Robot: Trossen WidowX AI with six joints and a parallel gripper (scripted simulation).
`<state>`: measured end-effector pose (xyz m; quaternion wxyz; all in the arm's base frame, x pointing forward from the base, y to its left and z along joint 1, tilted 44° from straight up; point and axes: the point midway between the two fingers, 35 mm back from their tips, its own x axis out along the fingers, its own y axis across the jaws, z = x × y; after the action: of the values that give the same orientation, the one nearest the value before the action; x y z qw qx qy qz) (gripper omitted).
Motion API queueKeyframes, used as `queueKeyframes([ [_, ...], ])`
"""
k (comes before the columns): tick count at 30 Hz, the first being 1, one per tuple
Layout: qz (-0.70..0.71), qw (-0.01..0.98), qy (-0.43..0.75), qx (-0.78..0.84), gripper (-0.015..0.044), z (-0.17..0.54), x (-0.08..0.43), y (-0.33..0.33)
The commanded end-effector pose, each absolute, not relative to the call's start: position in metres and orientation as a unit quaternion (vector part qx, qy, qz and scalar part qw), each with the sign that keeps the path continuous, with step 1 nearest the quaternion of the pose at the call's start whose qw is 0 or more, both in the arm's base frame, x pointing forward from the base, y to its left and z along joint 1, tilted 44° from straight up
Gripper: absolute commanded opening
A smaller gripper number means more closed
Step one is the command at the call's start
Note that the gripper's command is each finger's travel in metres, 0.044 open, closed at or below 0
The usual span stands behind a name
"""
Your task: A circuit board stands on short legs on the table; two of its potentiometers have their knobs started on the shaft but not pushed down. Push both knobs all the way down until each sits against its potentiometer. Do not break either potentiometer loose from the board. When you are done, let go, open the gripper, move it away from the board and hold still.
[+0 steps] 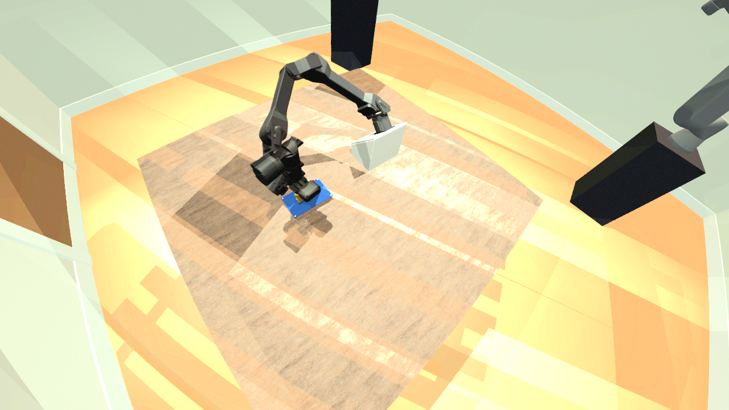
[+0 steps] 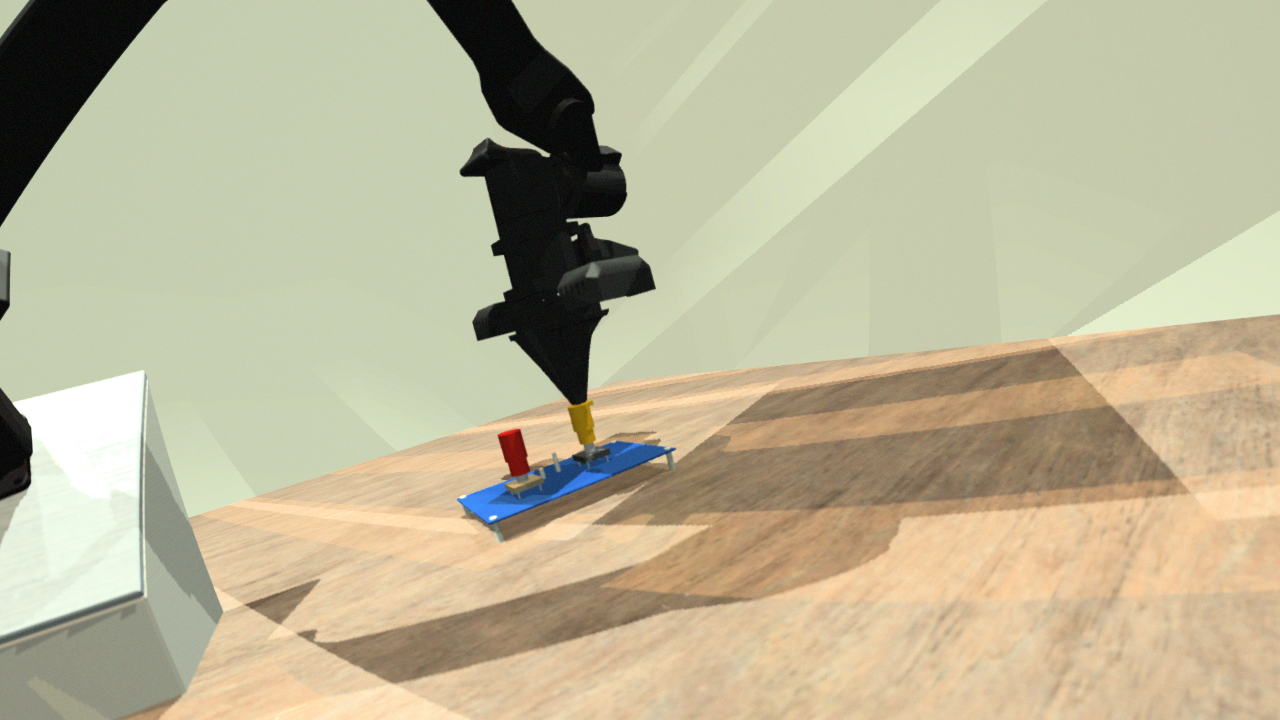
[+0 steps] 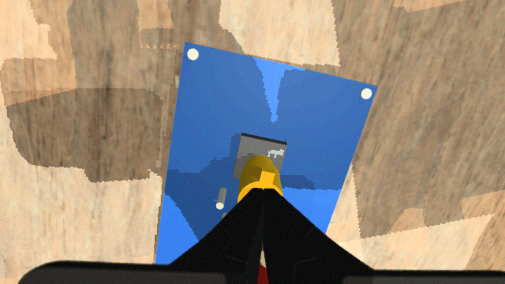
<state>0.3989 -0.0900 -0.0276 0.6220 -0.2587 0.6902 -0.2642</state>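
The blue board (image 1: 306, 209) (image 2: 572, 484) (image 3: 316, 118) stands on short legs. A yellow knob (image 2: 582, 425) (image 3: 257, 167) stands over the dark potentiometer (image 2: 605, 454) (image 3: 254, 146), with a short grey stretch of shaft between them. A red knob (image 2: 512, 452) (image 3: 262, 277) stands over the tan potentiometer (image 2: 525, 486), with a small grey gap below it. My gripper (image 2: 580, 402) (image 3: 262, 199) is shut and empty, its joined tips at the top of the yellow knob, apparently touching it. The tips hide part of the knob's top in the wrist view. The red knob is mostly hidden there.
Thin pale pins (image 2: 555, 462) (image 3: 222, 197) stand on the board between the potentiometers. A white block (image 1: 388, 147) (image 2: 71, 501) is at the arm's base. Dark pillars (image 1: 353, 35) (image 1: 631, 175) stand beyond the table, one bearing a grey arm.
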Motion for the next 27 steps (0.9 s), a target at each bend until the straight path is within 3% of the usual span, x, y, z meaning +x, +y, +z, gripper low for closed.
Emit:
queueKeyframes([
  [1,-0.268,0.617,0.694,-0.255,0.0000,-0.027,0.399,-0.089],
  [10,-0.268,0.617,0.694,-0.255,0.0000,-0.017,0.400,-0.079],
  [20,-0.267,0.616,0.695,-0.259,0.0262,-0.020,0.392,-0.080],
  [27,-0.264,0.616,0.696,-0.256,0.0440,-0.010,0.322,-0.052],
])
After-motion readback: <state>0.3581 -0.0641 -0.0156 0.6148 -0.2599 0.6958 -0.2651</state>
